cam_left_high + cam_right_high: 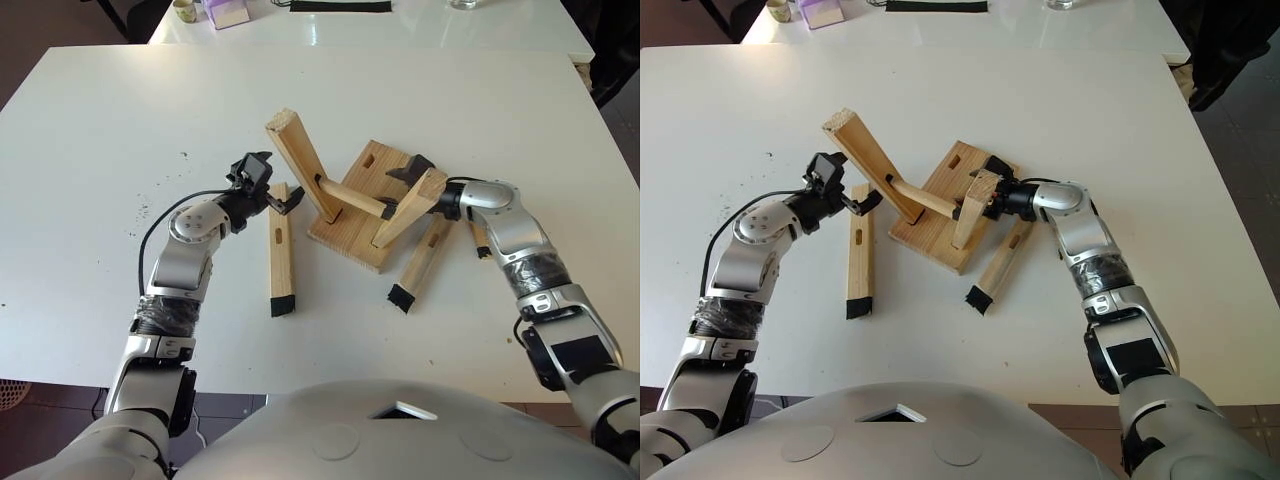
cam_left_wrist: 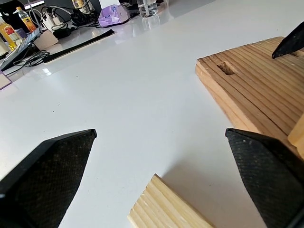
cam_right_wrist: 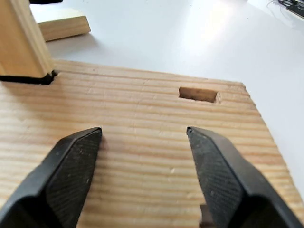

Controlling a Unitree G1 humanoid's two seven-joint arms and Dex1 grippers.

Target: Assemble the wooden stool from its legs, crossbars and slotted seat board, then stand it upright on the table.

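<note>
**Head view.** The seat board (image 1: 355, 240) lies flat at the centre of the desk (image 1: 120, 120). 2 legs stand in it, the left fitted leg (image 1: 305, 165) and the right fitted leg (image 1: 410, 205), and a crossbar (image 1: 355, 197) joins them. The left loose leg (image 1: 281, 250) lies flat on the desk just left of the board. Its long axis runs toward and away from the robot. The right loose leg (image 1: 420, 265) lies at the board's near right edge, angled. The left hand (image 1: 288, 200) sits at the far end of the left loose leg. The right hand (image 1: 395, 190) sits over the board, behind the right fitted leg.

**Left wrist view.** The left hand's fingers (image 2: 47, 175) are spread wide, with nothing between them. The end of the left loose leg (image 2: 166, 204) lies in line with the gap. The seat board lies beyond it to 1 side, with an open slot (image 2: 227, 69) in it.

**Right wrist view.** The right hand's fingers (image 3: 71, 171) are apart and empty, just above the board surface. The same open slot (image 3: 198, 94) lies ahead of them.

**Next move.** The likely step is to pick up the left loose leg. The left arm is the nearer arm. The hand's gap must cross the leg's long axis, with 1 finger on each long side.
</note>
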